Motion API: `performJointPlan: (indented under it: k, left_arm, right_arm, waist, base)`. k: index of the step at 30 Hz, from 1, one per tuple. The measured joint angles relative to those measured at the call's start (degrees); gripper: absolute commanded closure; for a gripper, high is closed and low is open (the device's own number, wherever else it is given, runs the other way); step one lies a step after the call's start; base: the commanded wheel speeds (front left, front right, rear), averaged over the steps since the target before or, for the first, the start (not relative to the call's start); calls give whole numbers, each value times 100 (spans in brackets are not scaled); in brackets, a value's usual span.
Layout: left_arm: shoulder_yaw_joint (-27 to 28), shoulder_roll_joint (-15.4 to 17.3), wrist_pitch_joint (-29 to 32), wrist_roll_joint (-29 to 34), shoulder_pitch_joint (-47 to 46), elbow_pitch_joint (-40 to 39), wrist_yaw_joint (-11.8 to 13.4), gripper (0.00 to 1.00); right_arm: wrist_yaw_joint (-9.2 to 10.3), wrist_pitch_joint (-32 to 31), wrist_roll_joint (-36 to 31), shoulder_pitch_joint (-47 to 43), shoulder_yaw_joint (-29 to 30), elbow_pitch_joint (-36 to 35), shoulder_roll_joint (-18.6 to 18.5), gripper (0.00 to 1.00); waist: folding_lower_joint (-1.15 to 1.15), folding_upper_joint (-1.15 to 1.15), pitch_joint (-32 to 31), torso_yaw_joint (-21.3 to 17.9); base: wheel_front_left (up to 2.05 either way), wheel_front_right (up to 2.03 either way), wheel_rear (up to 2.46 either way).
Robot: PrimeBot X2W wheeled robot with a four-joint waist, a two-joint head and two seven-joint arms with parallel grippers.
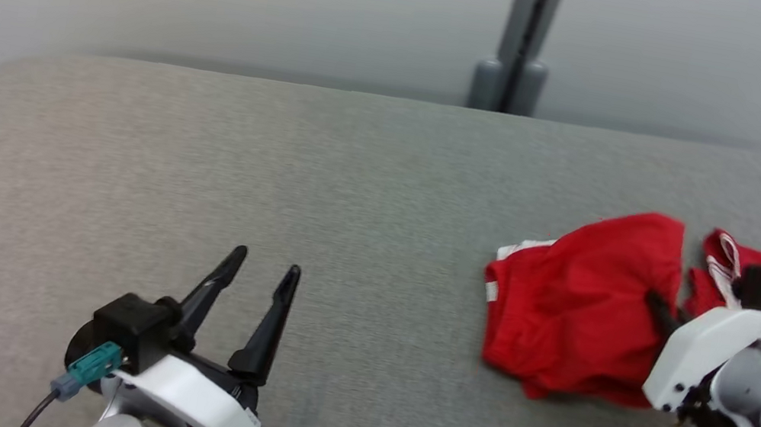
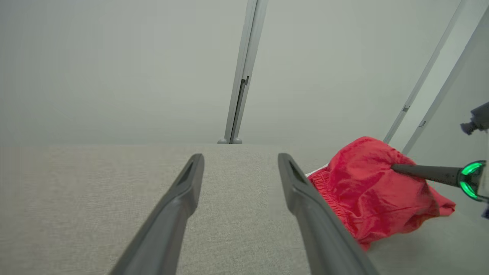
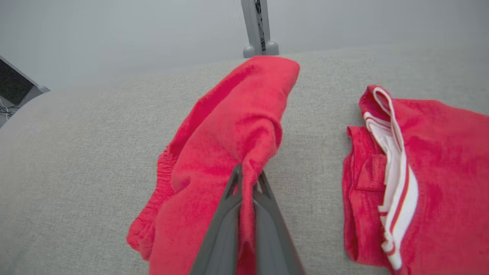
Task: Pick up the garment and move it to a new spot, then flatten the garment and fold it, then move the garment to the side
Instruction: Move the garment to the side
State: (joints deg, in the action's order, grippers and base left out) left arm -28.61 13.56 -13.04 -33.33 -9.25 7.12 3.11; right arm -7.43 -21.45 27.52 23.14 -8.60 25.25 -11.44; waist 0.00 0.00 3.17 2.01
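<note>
My right gripper (image 3: 248, 177) is pinched tight on a fold of the red garment (image 3: 237, 122), with the cloth squeezed between both fingers. The garment hangs bunched up over the right part of the gray table (image 1: 354, 186). Further right there's another red piece with white stripes (image 3: 397, 183), and a gap of table between the two. My left gripper (image 1: 267, 264) hangs spread wide over bare table, well apart from the cloth.

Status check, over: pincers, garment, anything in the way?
Right pincer shut on a fold of the red garment. Left pincer open, clear of cloth. White-trimmed red piece lies beside it.
</note>
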Motion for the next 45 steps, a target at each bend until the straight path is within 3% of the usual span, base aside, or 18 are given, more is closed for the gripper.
performJointPlan:
  k: [8, 18, 22, 28, 31, 38, 45]
  left_arm:
    - [-247, -12, 192, 159, -367, -102, -126, 0]
    - [-361, 168, 480, 309, -708, -301, -179, 0]
    - [-364, 219, 541, 346, -820, -377, -179, 0]
    - [-376, 241, 593, 347, -885, -405, -180, 0]
    - [-377, 233, 586, 338, -886, -385, -179, 0]
    - [-355, 160, 409, 247, -870, -265, -154, 0]
    - [-198, 86, 174, 91, -653, -83, -62, 0]
  right_arm:
    - [0, -205, 15, 541, -376, -469, -738, 100]
    - [-7, 45, 147, 1164, -658, -11, -1621, 100]
    - [-5, 278, -51, 1395, -620, 460, -1770, 100]
    - [-7, 731, -380, 1640, -452, 1146, -1644, 99]
    - [-7, 958, -528, 1714, -335, 1556, -1491, 0]
    - [-7, 1528, -955, 1894, -85, 2018, -1568, 0]
    - [-7, 1930, -838, 1653, 124, 1341, -1482, 0]
  waist:
    - [0, 0, 475, -788]
    - [0, 0, 1308, -1326]
    - [0, 0, 1562, -1436]
    - [0, 0, 1708, -1444]
    - [0, 0, 1679, -1393]
    - [0, 0, 1420, -1267]
    - [0, 0, 895, -1103]
  base:
    - [0, 0, 0]
    - [0, 0, 0]
    - [0, 0, 0]
    - [0, 0, 0]
    - [0, 0, 0]
    - [0, 0, 0]
    - [0, 0, 0]
